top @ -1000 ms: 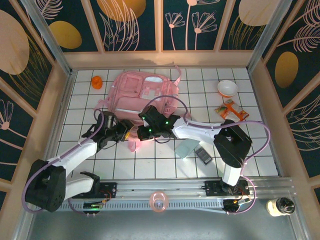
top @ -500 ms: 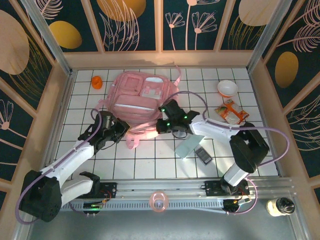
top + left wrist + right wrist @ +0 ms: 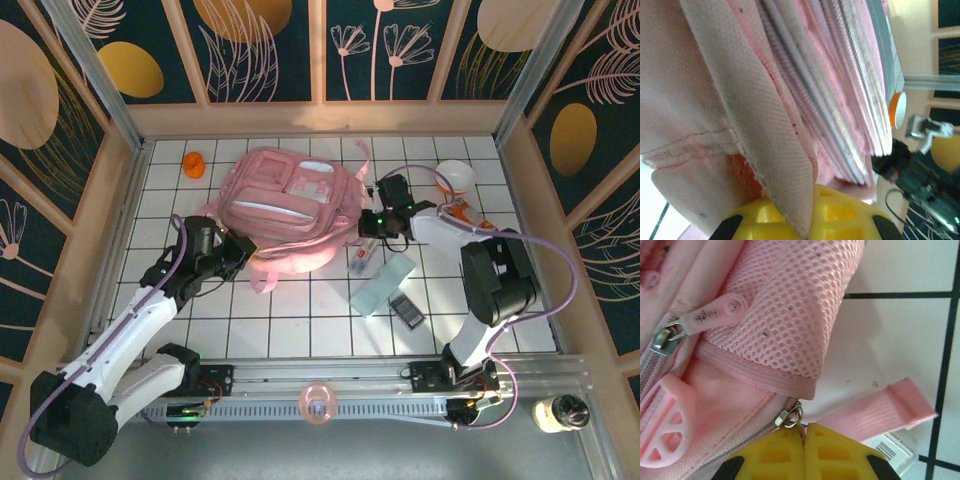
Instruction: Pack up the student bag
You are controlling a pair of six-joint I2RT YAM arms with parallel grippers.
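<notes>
Clearances around the student bag (image 3: 288, 200). Near side: bare tiles down to the rail (image 3: 320, 373), crossed only by the left arm (image 3: 150, 300) at the bag's near-left corner. Left: a narrow lane along the wall (image 3: 122, 220), with an orange object (image 3: 194, 163) at its far end. Right: crowded by the right arm (image 3: 440, 228), white bowl (image 3: 455, 177), snack packet (image 3: 472, 226), pale flat box (image 3: 383, 285) and dark device (image 3: 405, 310).

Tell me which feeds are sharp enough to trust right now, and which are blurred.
Top external: evenly lit and sharp, the large soft pink fabric backpack clear. Left wrist: very close, nearest weave readable, folds beyond streaked, background blurred. Right wrist: crisp on the pink mesh pocket and the small metal zipper ring.
</notes>
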